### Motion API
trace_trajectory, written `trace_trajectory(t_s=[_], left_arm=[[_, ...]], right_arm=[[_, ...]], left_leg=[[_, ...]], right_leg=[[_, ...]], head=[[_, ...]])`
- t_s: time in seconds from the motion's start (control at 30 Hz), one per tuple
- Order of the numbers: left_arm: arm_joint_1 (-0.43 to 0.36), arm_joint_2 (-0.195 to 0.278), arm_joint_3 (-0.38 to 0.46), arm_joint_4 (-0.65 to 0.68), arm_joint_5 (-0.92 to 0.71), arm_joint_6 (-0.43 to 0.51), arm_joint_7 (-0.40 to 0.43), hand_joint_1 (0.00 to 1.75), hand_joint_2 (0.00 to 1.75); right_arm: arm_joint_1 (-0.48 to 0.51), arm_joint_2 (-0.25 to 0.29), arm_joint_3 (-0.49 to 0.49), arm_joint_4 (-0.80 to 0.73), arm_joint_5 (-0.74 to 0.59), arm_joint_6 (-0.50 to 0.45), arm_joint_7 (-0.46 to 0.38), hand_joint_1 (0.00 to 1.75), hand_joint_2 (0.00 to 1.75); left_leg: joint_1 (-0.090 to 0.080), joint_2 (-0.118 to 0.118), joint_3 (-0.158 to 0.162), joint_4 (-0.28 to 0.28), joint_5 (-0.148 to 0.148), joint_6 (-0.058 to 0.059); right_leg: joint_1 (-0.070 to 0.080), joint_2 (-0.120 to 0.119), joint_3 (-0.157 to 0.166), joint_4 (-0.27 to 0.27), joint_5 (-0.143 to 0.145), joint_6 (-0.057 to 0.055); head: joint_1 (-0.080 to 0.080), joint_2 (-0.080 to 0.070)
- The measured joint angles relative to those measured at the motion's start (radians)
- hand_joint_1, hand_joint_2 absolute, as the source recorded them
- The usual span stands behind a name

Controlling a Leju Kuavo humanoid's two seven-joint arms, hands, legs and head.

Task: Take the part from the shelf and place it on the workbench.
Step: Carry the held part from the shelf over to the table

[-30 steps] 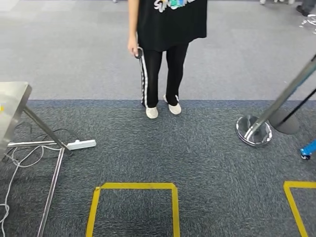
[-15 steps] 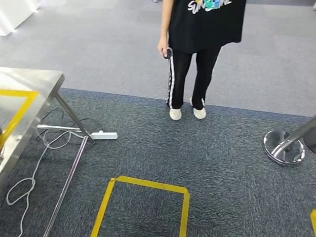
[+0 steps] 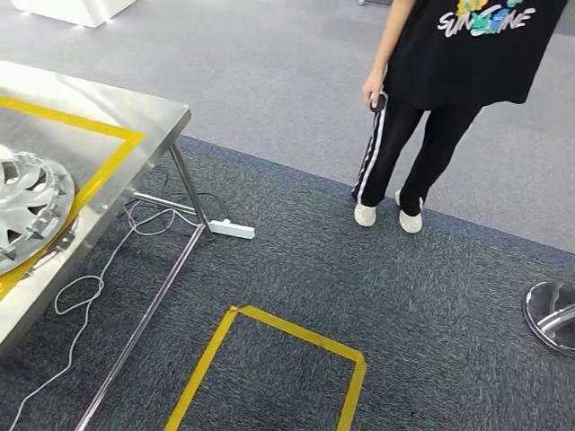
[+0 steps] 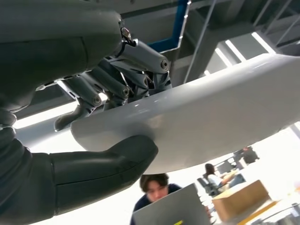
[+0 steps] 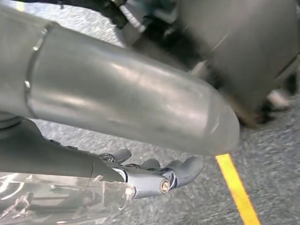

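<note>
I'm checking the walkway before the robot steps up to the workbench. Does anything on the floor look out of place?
Yes. A white power strip lies on the carpet by the steel workbench's leg, and its loose white cable loops across the floor beneath the bench edge. It could snag a foot. A person also stands close by.

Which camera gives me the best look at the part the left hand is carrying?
The left wrist view: the smooth, curved silver-white part spans it, gripped by the left hand, thumb under, fingers over. Its whole shape is cut off at the frame edge. The head view looks at the steel workbench instead; the right wrist view looks at carpet.
</note>
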Motion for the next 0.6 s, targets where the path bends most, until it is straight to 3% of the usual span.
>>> trace_trajectory(t_s=[0.07, 0.1, 0.13, 0.2, 0.23, 0.3, 0.33, 0.37, 0.4, 0.47, 0.53, 0.6], left_arm=[[-0.001, -0.001, 0.001, -0.002, 0.0, -0.002, 0.0, 1.75, 1.75], [-0.001, -0.002, 0.0, -0.002, 0.0, -0.002, 0.0, 1.75, 1.75], [-0.001, -0.003, 0.0, -0.002, 0.0, -0.003, 0.0, 1.75, 1.75], [-0.001, -0.004, 0.001, -0.002, 0.0, -0.003, 0.0, 1.75, 1.75], [-0.001, -0.004, 0.002, -0.003, 0.0, -0.003, 0.0, 1.75, 1.75], [-0.002, -0.001, 0.004, -0.004, 0.0, -0.004, 0.0, 1.75, 1.75], [-0.003, 0.001, 0.005, -0.005, 0.0, -0.004, 0.0, 1.75, 1.75], [-0.003, 0.001, 0.005, -0.005, 0.001, -0.004, 0.0, 1.75, 1.75], [-0.004, 0.001, 0.004, -0.005, 0.001, -0.004, -0.001, 1.75, 1.75], [-0.008, 0.001, 0.003, -0.005, 0.001, -0.004, -0.001, 1.75, 1.75], [-0.013, 0.002, 0.001, -0.005, 0.002, -0.005, -0.001, 1.75, 1.75], [-0.014, 0.001, -0.003, -0.005, 0.002, -0.005, -0.001, 1.75, 1.75]], right_arm=[[0.004, 0.0, 0.0, 0.0, 0.001, 0.0, 0.001, 0.0, 0.0], [0.005, 0.0, 0.0, 0.0, 0.001, 0.0, 0.001, 0.0, 0.0], [0.006, 0.0, 0.0, 0.0, 0.001, 0.0, 0.001, 0.0, 0.0], [0.006, 0.0, 0.0, 0.0, 0.001, 0.0, 0.001, 0.0, 0.0], [0.006, 0.001, 0.0, 0.0, 0.001, 0.0, 0.001, 0.0, 0.0], [0.005, 0.003, -0.001, 0.0, 0.001, 0.0, 0.002, 0.0, 0.0], [0.005, 0.004, -0.002, 0.0, 0.001, 0.0, 0.002, 0.0, 0.0], [0.004, 0.004, -0.003, 0.0, 0.001, 0.0, 0.003, 0.0, 0.0], [0.004, 0.004, -0.004, 0.0, 0.001, 0.0, 0.003, 0.0, 0.0], [0.005, 0.004, -0.006, 0.0, 0.001, 0.0, 0.003, 0.0, 0.0], [0.006, 0.004, -0.007, 0.0, 0.001, 0.0, 0.003, 0.0, 0.0], [0.009, 0.004, -0.007, 0.0, 0.001, 0.0, 0.003, 0.0, 0.0]], left_leg=[[0.004, -0.025, -0.001, 0.0, 0.001, 0.001], [0.005, -0.038, 0.0, 0.0, 0.001, 0.001], [0.007, -0.052, 0.001, 0.001, 0.001, 0.0], [0.013, -0.081, 0.004, 0.004, 0.0, -0.006], [0.015, -0.096, 0.001, 0.007, 0.0, -0.013], [0.019, -0.124, -0.014, 0.017, 0.004, -0.026], [0.021, -0.137, -0.022, 0.019, 0.009, -0.032], [0.024, -0.151, -0.029, 0.019, 0.014, -0.037], [0.024, -0.147, -0.034, 0.02, 0.014, -0.042], [0.02, -0.097, -0.055, 0.062, -0.015, -0.05], [0.016, -0.039, -0.11, 0.185, -0.082, -0.052], [0.016, -0.027, -0.159, 0.302, -0.127, -0.051]], right_leg=[[-0.005, 0.028, -0.065, 0.136, -0.053, 0.006], [-0.008, 0.03, -0.083, 0.17, -0.057, 0.009], [-0.011, 0.031, -0.082, 0.164, -0.042, 0.011], [-0.022, 0.051, -0.028, 0.047, 0.031, 0.019], [-0.03, 0.082, 0.004, -0.023, 0.059, 0.026], [-0.04, 0.131, 0.042, -0.101, 0.076, 0.029], [-0.04, 0.138, 0.044, -0.106, 0.07, 0.025], [-0.038, 0.126, 0.045, -0.105, 0.07, 0.017], [-0.037, 0.111, 0.044, -0.104, 0.072, 0.01], [-0.035, 0.083, 0.045, -0.108, 0.076, -0.004], [-0.028, 0.054, 0.043, -0.111, 0.078, -0.013], [-0.022, 0.022, 0.042, -0.112, 0.078, -0.018]], head=[[0.001, 0.0], [0.001, 0.0], [0.001, 0.0], [0.001, 0.0], [0.001, 0.0], [0.002, 0.0], [0.002, 0.0], [0.001, 0.0], [0.001, 0.0], [-0.003, 0.0], [-0.006, 0.0], [-0.006, 0.0]])
